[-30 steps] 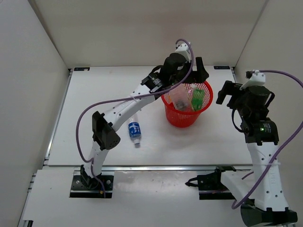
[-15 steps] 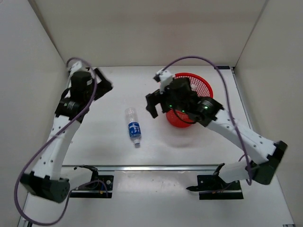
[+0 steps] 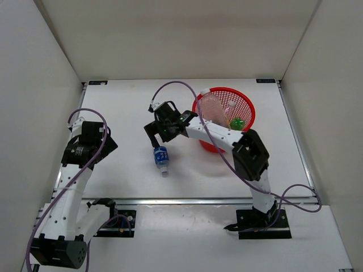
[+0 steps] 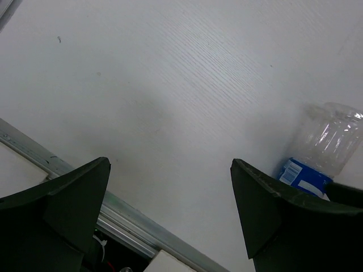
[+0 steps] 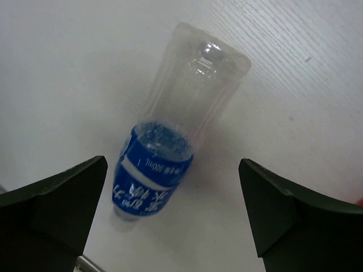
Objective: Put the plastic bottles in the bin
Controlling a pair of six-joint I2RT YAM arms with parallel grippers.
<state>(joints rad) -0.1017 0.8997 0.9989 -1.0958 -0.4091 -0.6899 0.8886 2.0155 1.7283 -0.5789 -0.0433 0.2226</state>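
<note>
The clear bottle with a blue label (image 3: 161,156) lies on its side on the white table, cap toward the near edge; it also shows in the right wrist view (image 5: 170,153) and at the right edge of the left wrist view (image 4: 326,148). My right gripper (image 3: 159,135) (image 5: 173,209) is open and empty, just above and behind this bottle. The red mesh bin (image 3: 245,105) stands at the back right, holding a green bottle (image 3: 237,122) and clear bottles (image 3: 212,107). My left gripper (image 3: 104,141) (image 4: 170,209) is open and empty, well left of the lying bottle.
White walls close in the table on the left, back and right. A metal rail (image 4: 136,221) runs along the table's near edge (image 3: 181,199). The right arm's forearm (image 3: 212,134) crosses in front of the bin.
My right gripper has moved left from beside the bin to over the blue-label bottle. My left arm has come nearer and lower from over the bin. The bottle has not moved.
</note>
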